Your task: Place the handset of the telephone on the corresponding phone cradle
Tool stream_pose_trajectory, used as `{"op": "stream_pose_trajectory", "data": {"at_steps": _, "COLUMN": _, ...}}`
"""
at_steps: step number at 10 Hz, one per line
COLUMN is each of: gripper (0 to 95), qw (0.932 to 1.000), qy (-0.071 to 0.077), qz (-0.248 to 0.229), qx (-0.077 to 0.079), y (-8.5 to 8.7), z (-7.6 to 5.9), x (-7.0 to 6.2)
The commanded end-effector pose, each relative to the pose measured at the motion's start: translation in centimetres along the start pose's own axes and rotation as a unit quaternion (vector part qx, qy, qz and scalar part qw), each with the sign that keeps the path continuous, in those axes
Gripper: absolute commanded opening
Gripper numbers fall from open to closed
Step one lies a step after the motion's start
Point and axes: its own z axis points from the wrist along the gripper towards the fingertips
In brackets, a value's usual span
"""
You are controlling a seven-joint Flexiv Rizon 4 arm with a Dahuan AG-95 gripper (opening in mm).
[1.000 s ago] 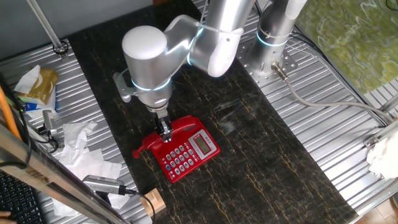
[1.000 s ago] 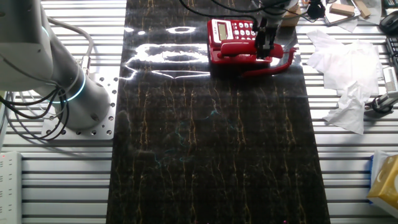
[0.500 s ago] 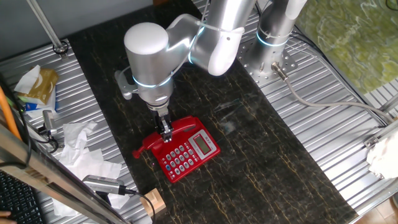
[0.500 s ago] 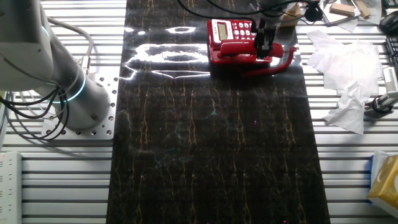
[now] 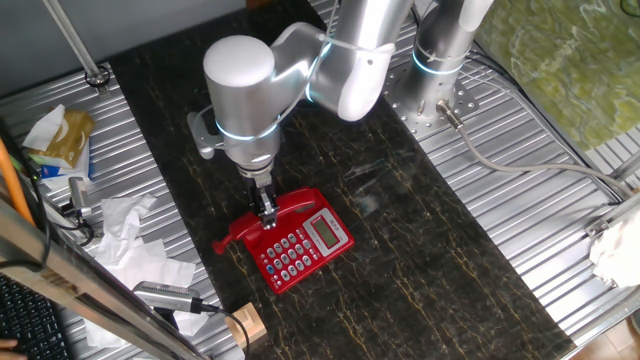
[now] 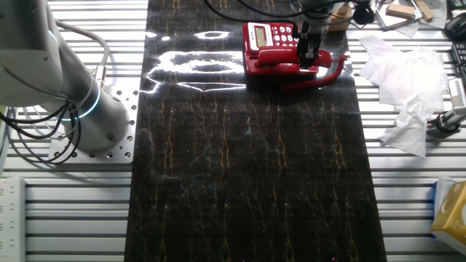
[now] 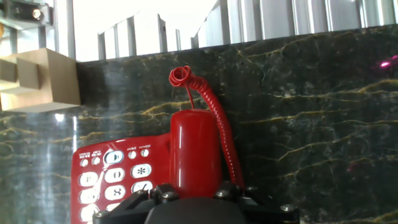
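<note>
My fingers (image 5: 267,212) grasp the handset (image 7: 194,152), holding it lengthwise over the cradle (image 6: 280,64) so it can seat.

Dark marbled mat (image 5: 420,250) with gold veins runs down the middle of the ribbed metal table (image 5: 560,230). Crumpled white tissue (image 5: 130,240) lies on the ribs beside the mat; same pile in the other fixed view (image 6: 400,94). Wooden block (image 5: 246,325) sits at the mat's near corner; the hand view shows it (image 7: 37,78) on the mat, at its edge. Yellow-and-white packet (image 5: 55,135) rests near the table's far left side. Grey cable (image 5: 520,165) snakes across the ribs on the right. Keyboard (image 5: 30,320) at bottom-left corner. Glare streak on the mat in the other fixed view.
</note>
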Motion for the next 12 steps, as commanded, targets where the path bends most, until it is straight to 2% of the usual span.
{"op": "stream_pose_trajectory", "data": {"at_steps": 1, "gripper": 0.0, "qw": 1.0000, "qy": 0.004, "qz": -0.005, "qx": -0.001, "y": 0.03, "z": -0.01, "x": -0.01}}
{"op": "stream_pose_trajectory", "data": {"at_steps": 5, "gripper": 0.0, "qw": 0.9998, "qy": 0.008, "qz": -0.016, "qx": 0.000, "y": -0.15, "z": 0.06, "x": 0.17}}
{"op": "stream_pose_trajectory", "data": {"at_steps": 6, "gripper": 0.0, "qw": 0.9992, "qy": 0.007, "qz": -0.036, "qx": 0.014, "y": -0.15, "z": 0.06, "x": 0.17}}
{"op": "stream_pose_trajectory", "data": {"at_steps": 7, "gripper": 0.0, "qw": 0.9986, "qy": 0.007, "qz": -0.049, "qx": 0.019, "y": -0.15, "z": 0.06, "x": 0.17}}
{"op": "stream_pose_trajectory", "data": {"at_steps": 12, "gripper": 0.0, "qw": 0.9924, "qy": 0.019, "qz": -0.120, "qx": 0.019, "y": -0.15, "z": 0.06, "x": 0.17}}
